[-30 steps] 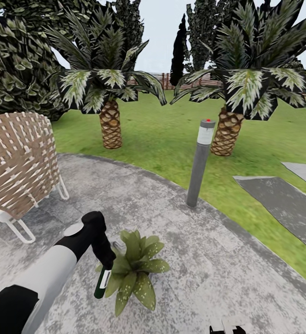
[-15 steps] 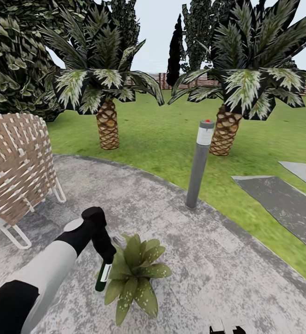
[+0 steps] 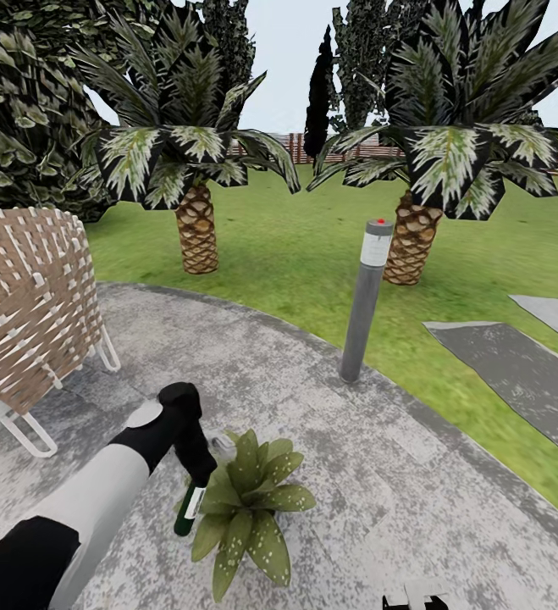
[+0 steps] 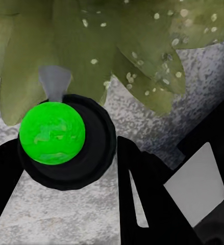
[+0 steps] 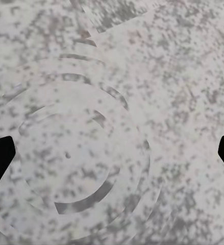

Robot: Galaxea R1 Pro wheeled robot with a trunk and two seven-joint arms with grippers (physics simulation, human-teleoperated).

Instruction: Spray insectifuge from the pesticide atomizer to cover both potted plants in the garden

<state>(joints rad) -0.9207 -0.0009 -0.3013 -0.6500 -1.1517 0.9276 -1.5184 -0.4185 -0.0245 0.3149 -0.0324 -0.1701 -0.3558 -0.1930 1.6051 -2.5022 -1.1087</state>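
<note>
Pesticide atomizer (image 3: pixel 187 511): slim dark green bottle, white label, hanging roughly upright, slightly tilted, held by left gripper (image 3: pixel 196 473); bright green round end (image 4: pixel 52 132) faces wrist camera. Potted plant (image 3: pixel 249 508): speckled green rosette on grey paving, touching atomizer at its 3 o'clock

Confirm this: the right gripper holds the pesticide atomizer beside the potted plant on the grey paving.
Wrong arm. The left gripper holds the pesticide atomizer beside the potted plant on the grey paving, as the head view shows.
</note>
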